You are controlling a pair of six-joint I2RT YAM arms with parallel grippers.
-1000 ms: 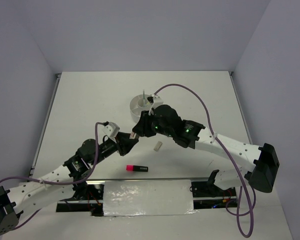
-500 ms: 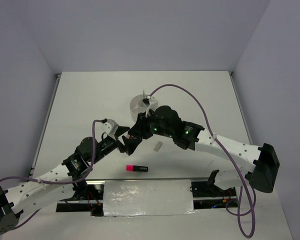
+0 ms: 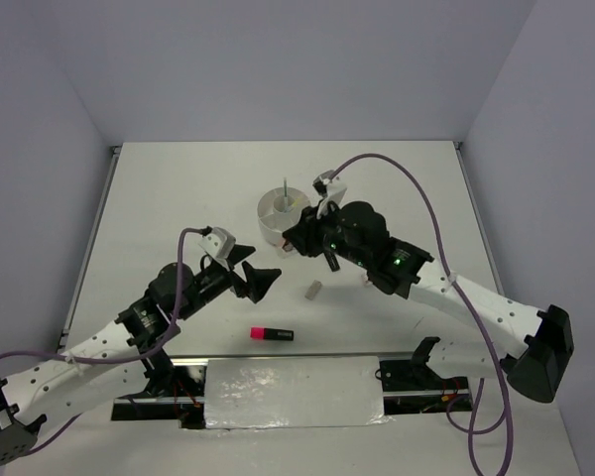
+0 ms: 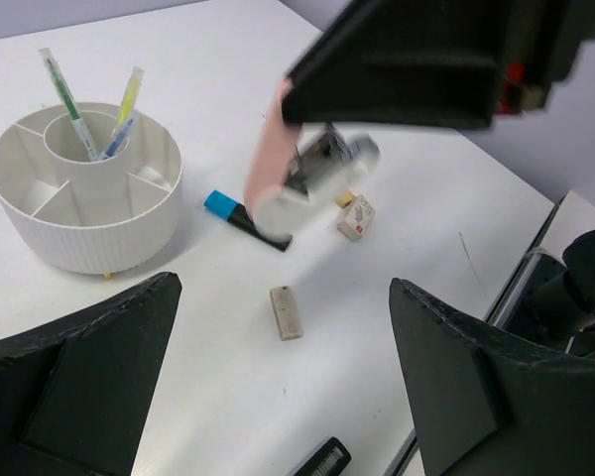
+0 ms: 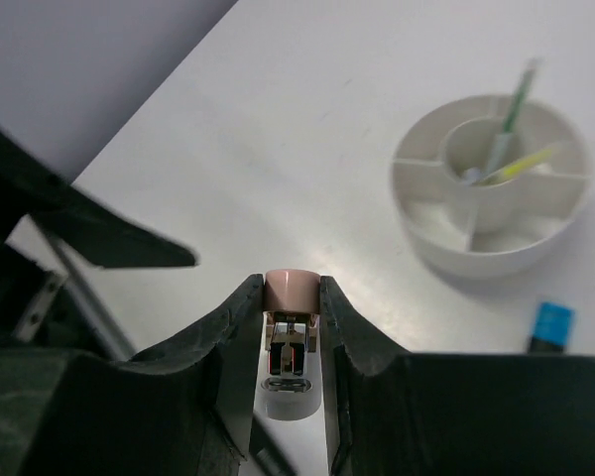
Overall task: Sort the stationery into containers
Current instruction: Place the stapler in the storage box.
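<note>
My right end effector (image 3: 296, 241) is pinching a pink and white correction tape near one end, and the rest of it pokes out below. It is up in the air just beside the cup (image 4: 79, 243), not over it. My left end effector (image 3: 259, 282) is spread wide with nothing in it, a bit further from the cup on the same side.

Here is what I worry about. The correction tape is held only near one end. It may swing or slip out when I move, and then it would fall on the counter (image 3: 178, 198) next to the cup.

If I come in too low, the correction tape may bump the cup's wall. I think the cup is light, so that could push it away. The pens (image 4: 64, 99) stand up in the cup's middle hole, and I could knock them. My two arms are close together, so they could hit each other.

The blue highlighter (image 4: 240, 213), the tan eraser (image 4: 286, 313), a small white eraser (image 4: 357, 217) and the pink highlighter (image 3: 271, 334) lie on the counter near the cup, not sorted yet
</note>
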